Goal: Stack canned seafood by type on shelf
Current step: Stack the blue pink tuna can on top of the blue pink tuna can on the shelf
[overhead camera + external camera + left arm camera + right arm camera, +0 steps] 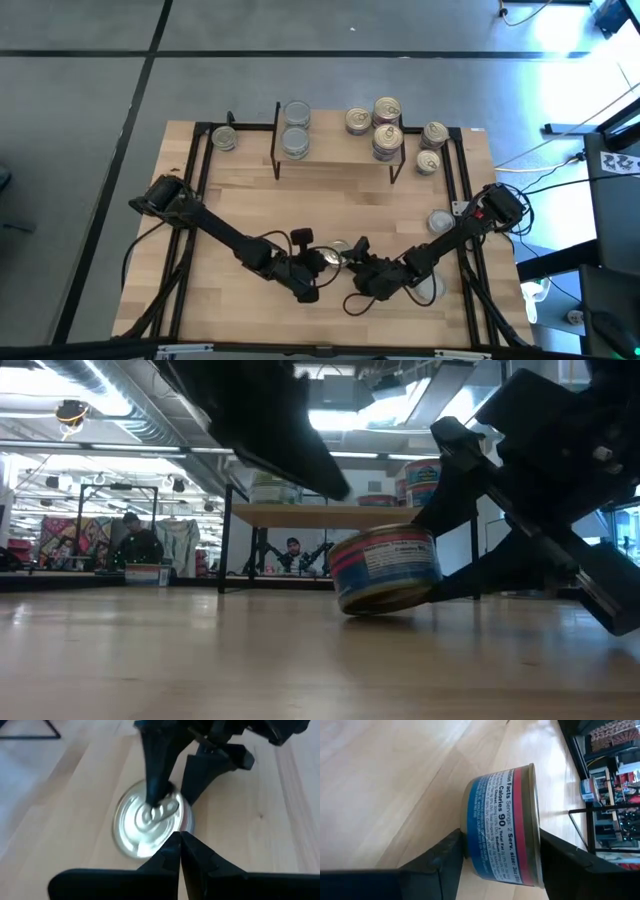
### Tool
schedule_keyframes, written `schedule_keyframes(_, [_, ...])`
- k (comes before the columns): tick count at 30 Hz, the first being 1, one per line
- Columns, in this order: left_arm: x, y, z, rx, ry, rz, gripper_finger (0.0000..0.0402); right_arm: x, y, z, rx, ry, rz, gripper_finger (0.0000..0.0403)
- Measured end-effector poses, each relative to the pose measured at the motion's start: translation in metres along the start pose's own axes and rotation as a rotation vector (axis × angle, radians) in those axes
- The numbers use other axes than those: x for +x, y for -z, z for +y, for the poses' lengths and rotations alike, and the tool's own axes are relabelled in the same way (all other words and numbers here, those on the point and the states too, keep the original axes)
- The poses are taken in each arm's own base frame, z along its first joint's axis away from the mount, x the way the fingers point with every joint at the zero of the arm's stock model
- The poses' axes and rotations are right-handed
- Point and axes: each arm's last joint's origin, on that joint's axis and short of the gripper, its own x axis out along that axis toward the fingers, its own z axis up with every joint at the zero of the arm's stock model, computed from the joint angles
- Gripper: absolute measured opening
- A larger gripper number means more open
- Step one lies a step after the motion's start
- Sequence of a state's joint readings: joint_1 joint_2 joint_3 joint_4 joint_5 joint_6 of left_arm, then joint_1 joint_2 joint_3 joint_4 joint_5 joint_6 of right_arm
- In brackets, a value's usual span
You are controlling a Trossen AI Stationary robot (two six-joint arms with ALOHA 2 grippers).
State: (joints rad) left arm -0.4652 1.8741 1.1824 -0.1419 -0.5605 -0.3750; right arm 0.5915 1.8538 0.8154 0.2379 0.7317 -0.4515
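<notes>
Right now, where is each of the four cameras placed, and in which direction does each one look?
High view: above the table, looking straight down on both arms, the shelf and the can between the left gripper and right gripper.
Low view: at tabletop height, looking level across at that can, tilted, with the right arm to the right of it.
Left wrist view: looks past the shut left fingers onto the can's lid.
Right wrist view: looks past its fingers, shut on the can.
All four views share this can.
</notes>
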Motion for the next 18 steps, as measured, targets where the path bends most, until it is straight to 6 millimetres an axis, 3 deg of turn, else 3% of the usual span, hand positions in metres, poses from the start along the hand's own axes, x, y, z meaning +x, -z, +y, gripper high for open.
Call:
schedule_keyframes(10, [-0.043, 0.005, 0.021, 0.076, -0.100, 0.179, 0.0008, -0.011, -0.006, -0.019, 0.059, 0.112, 0.001, 0.0202])
schedule_keyframes(15, [-0.052, 0.009, 0.029, 0.121, -0.120, 0.224, 0.0007, -0.006, -0.003, -0.029, 0.119, 0.127, 0.018, 0.0204])
schedule_keyframes(18, [-0.055, 0.021, 0.036, 0.150, -0.128, 0.249, 0.0007, 0.000, 0.001, -0.036, 0.142, 0.144, 0.040, 0.0201])
